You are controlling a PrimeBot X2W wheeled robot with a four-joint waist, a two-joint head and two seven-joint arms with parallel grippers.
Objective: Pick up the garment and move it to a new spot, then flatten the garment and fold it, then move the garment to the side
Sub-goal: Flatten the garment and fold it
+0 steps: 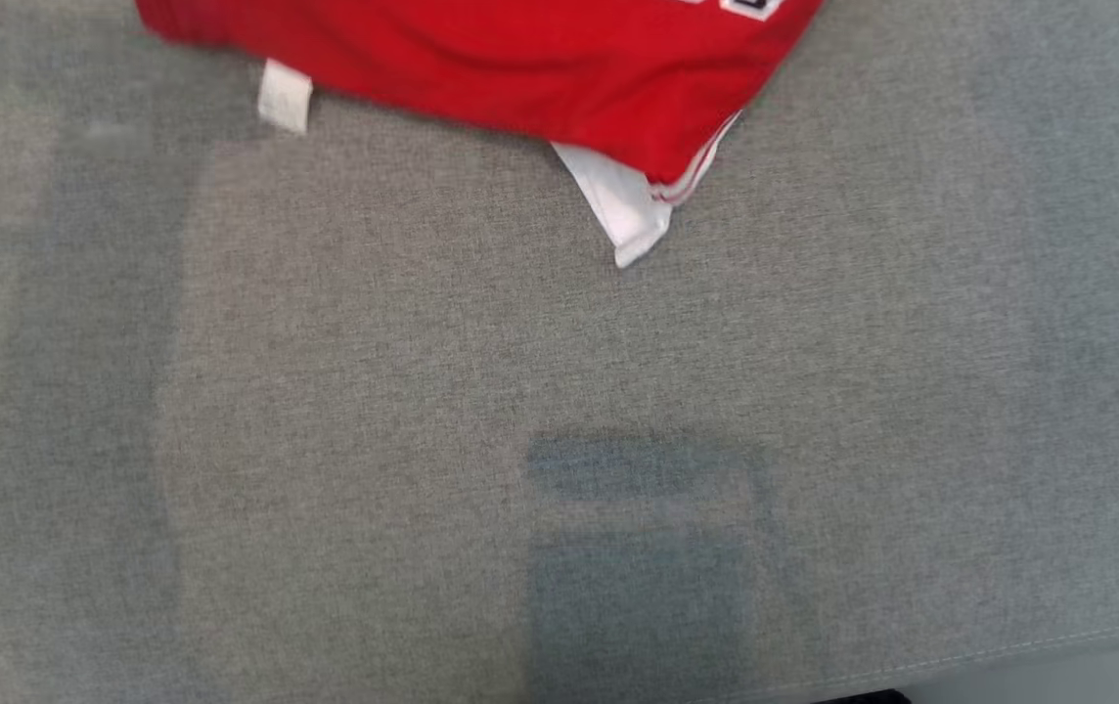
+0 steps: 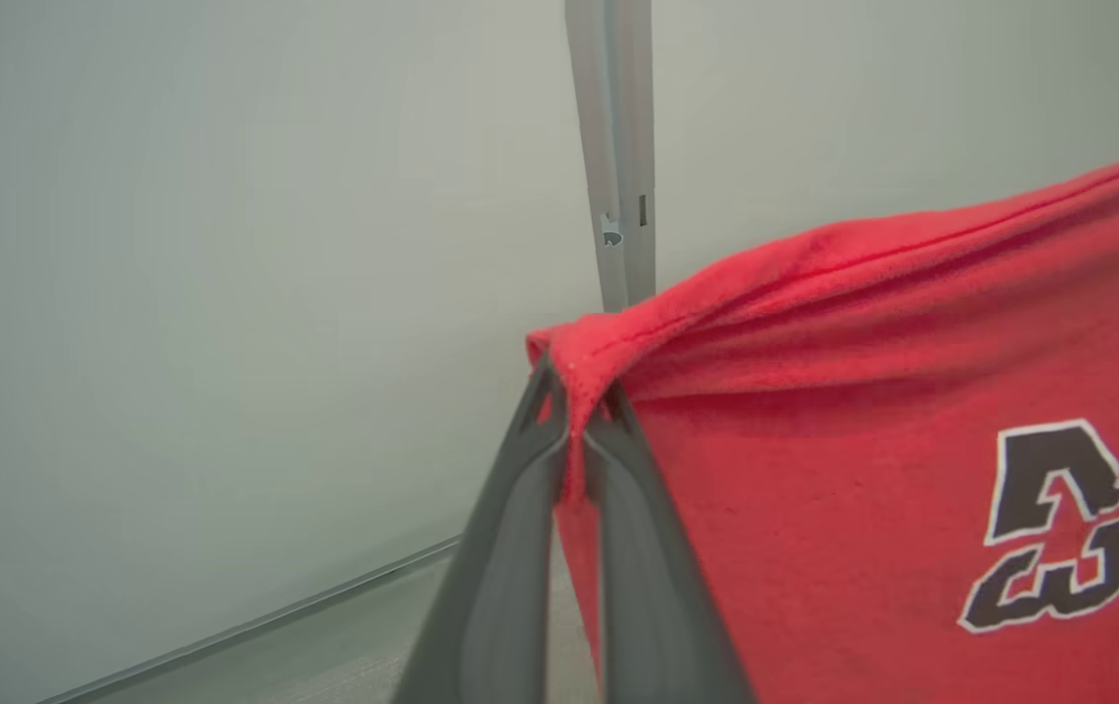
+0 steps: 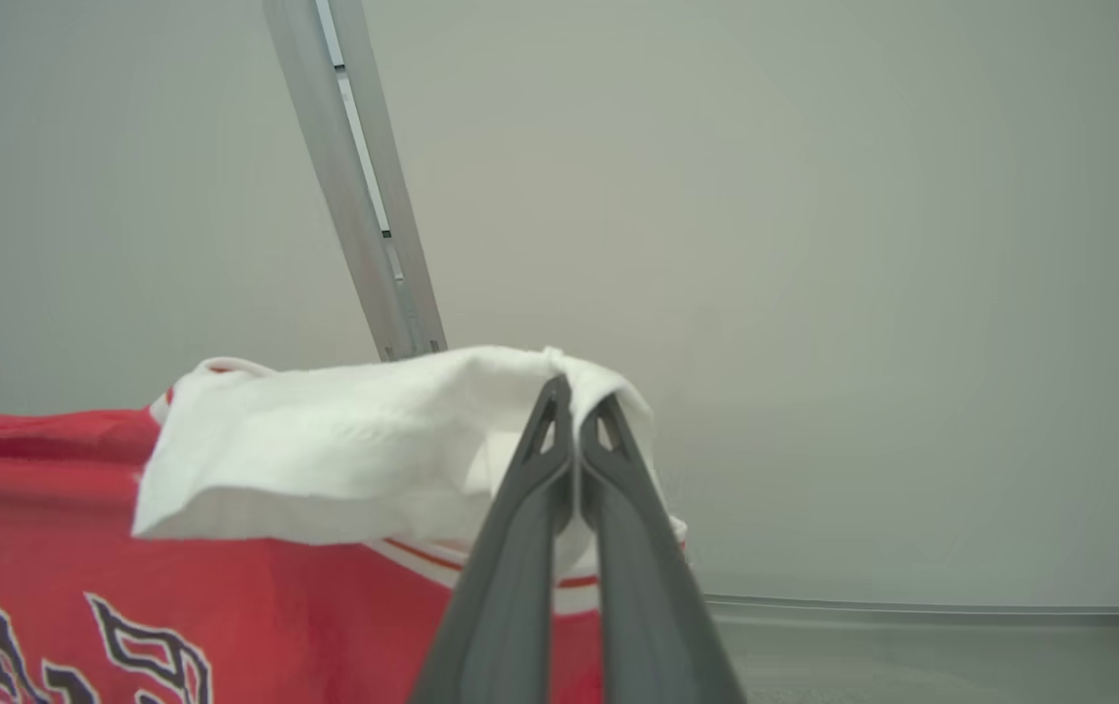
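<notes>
The garment (image 1: 520,59) is a red jersey with white trim and dark lettering; its lower edge hangs at the top of the head view over the grey fabric surface (image 1: 423,411), a white sleeve corner (image 1: 628,210) and a white tag (image 1: 284,95) dangling. In the left wrist view my left gripper (image 2: 577,391) is shut on a red corner of the garment (image 2: 863,440), which stretches away to the right. In the right wrist view my right gripper (image 3: 576,396) is shut on the white sleeve (image 3: 354,440) of the garment (image 3: 51,528), held up off the surface.
A pale wall with a grey metal post (image 2: 613,147) stands behind the surface; the same kind of post (image 3: 364,196) shows in the right wrist view. The surface's front seam and edge (image 1: 1009,650) run along the lower right of the head view.
</notes>
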